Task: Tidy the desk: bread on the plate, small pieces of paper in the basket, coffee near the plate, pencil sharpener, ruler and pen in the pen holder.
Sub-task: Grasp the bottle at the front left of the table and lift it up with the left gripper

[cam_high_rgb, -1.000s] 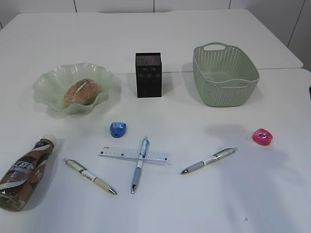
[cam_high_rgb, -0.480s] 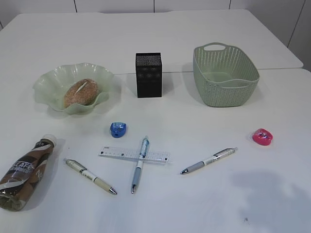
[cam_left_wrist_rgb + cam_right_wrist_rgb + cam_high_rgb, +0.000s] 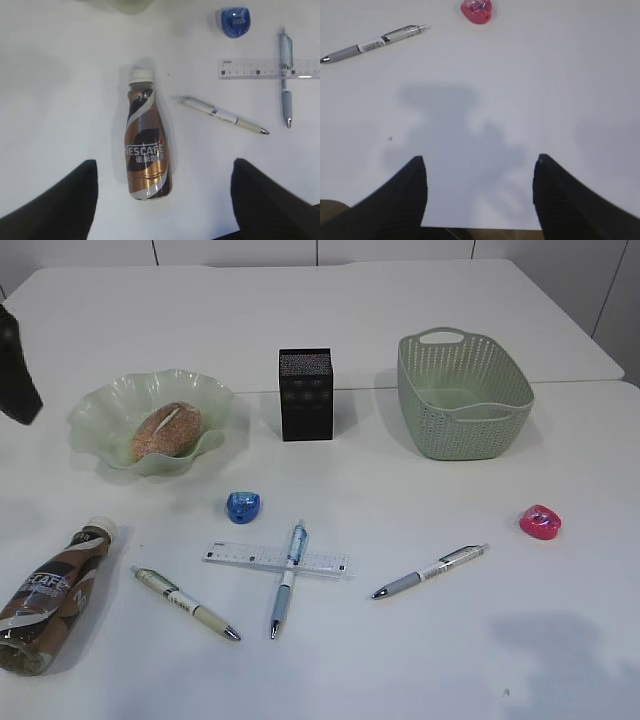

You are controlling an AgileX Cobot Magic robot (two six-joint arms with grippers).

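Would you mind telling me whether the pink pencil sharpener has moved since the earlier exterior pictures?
No. The pink pencil sharpener lies in the same spot, right of the grey pen and in front of the basket, as before.

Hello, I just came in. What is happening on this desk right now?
A two-armed robot is tidying the desk, and neither arm holds anything. The left gripper hangs open above the lying coffee bottle; the right gripper is open over bare table. The bread is on the plate. Three pens, the ruler and both sharpeners lie on the table, outside the pen holder. The basket looks empty.
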